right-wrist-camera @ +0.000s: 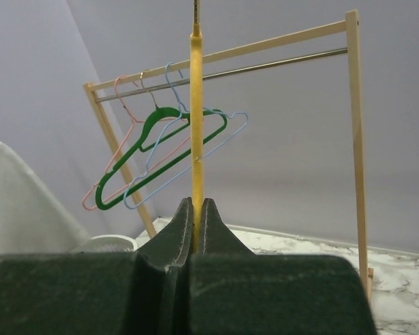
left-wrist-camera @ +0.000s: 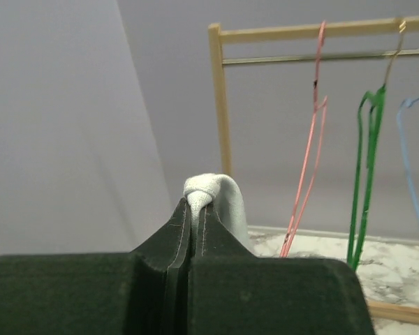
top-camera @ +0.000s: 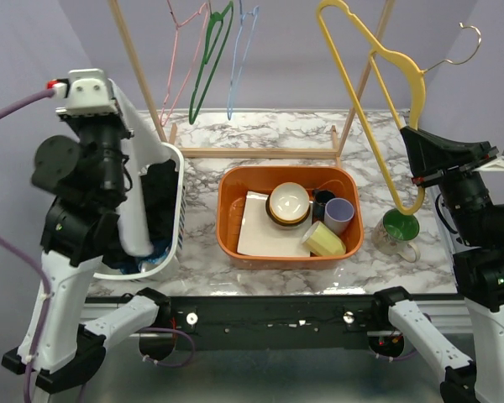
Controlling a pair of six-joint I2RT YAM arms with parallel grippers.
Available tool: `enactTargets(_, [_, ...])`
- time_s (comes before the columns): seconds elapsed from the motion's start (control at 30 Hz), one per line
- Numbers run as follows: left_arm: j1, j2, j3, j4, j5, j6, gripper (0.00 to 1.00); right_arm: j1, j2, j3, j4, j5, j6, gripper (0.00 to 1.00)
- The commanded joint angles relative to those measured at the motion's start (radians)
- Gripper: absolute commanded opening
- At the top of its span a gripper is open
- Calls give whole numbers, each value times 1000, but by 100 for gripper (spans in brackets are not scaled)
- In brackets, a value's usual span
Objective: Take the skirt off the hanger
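While our left jaws clamp the white skirt (left-wrist-camera: 227, 202) above the basket (top-camera: 178, 168), our right jaws pinch the yellow hanger (right-wrist-camera: 195, 105) well right of it; only the top view shows the skirt trailing inside.

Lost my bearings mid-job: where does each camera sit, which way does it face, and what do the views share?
Top external: above and behind the bases, looking down on the marble table; left arm carries the skirt, right arm the yellow hanger.
Left wrist: on the left arm, facing up at the wooden rack; left gripper shut on the skirt.
Right wrist: on the right arm, facing the rack; right gripper shut on the yellow hanger.
Shared: both wrist views show the green hanger.
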Motion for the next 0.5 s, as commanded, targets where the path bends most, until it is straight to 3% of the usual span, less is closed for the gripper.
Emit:
enactTargets(0.0, [4, 11, -91, 143, -291, -4, 0, -4, -24, -5, 3, -23, 4, 1])
enactTargets(0.13, [21, 3, -213, 172, -447, -6, 0, -4, -38, -16, 6, -22, -5, 1])
enactTargets(0.47, [216, -23, -280, 287, -472, 69, 0, -4, -41, -22, 14, -20, -16, 1])
